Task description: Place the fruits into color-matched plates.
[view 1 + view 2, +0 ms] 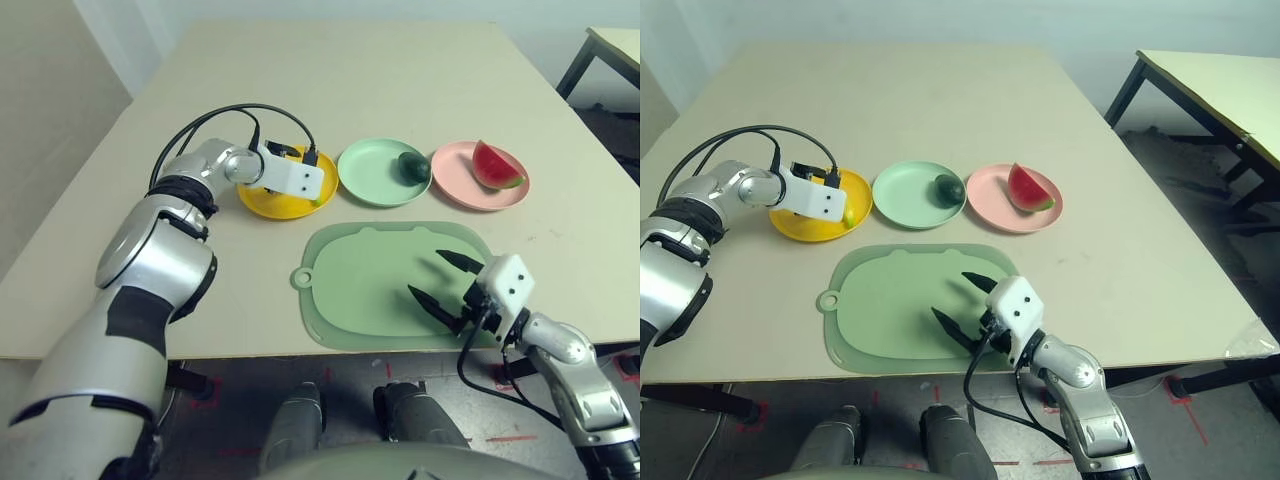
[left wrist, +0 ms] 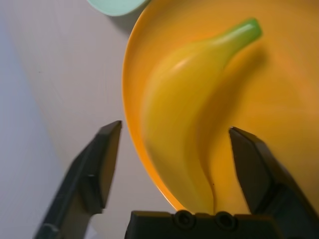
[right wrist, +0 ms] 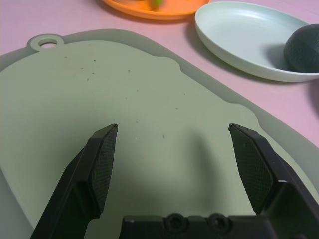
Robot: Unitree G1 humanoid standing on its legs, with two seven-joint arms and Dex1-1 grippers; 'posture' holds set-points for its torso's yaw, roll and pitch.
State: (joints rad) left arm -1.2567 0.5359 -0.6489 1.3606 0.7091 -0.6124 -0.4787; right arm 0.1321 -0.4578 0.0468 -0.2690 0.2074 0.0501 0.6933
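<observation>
Bench's left side: open left gripper (image 2: 175,127) partly hides banana (image 2: 177,109); right gripper (image 3: 173,127) open over mat (image 3: 144,104).

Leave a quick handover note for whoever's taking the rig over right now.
Left gripper: open, fingers apart around the banana, which lies in the yellow plate.
Right gripper: open and empty, over the green cutting mat.
Avocado: in the mint green plate.
Watermelon wedge: in the pink plate.
Done: all three fruits on matching plates.
Left: probably just backing the left arm away.
</observation>
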